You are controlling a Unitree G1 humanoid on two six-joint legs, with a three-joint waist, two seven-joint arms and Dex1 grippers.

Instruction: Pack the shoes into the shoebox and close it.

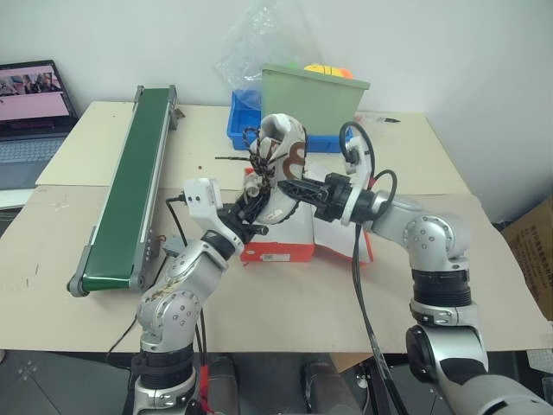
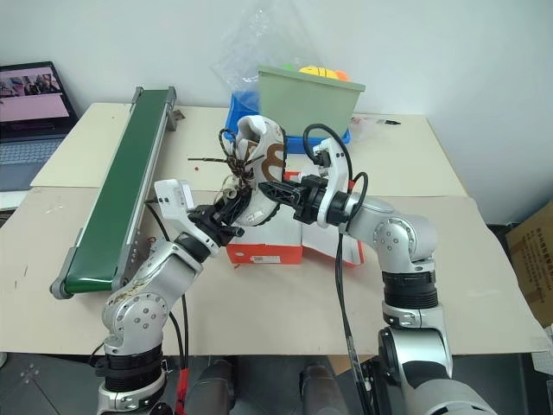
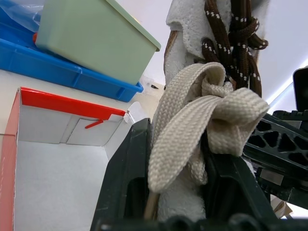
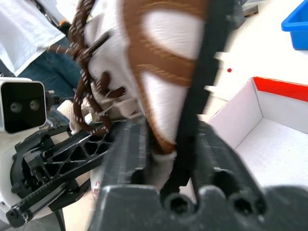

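In the left eye view, both arms meet above the open shoebox (image 1: 278, 251), which sits on the table (image 1: 484, 259) with its red-orange wall facing the robot. One of the shoes (image 1: 281, 160) is held upright in the air over the box, toe down, its dark brown laces (image 1: 257, 154) hanging loose to one side. The left gripper (image 1: 251, 218) is clamped on the shoe's lower end from the left; the right gripper (image 1: 292, 188) reaches in level from the right with its fingers against the shoe's side. A green conveyor (image 1: 130, 190) lies well apart to the left, and a green bin (image 1: 311, 108) stands in a blue tray (image 1: 246, 130) behind the box. A laptop (image 1: 30, 121) is at the far left edge. In the left wrist view, the black fingers (image 3: 127, 183) stand apart on either side of a folded cream strap (image 3: 192, 125) of the shoe, with the white box interior beside them. In the right wrist view, the right gripper's fingers (image 4: 127, 149) sit narrowly apart with the shoe's brown-trimmed side panel between them, pressed against it; the white box floor lies beyond.
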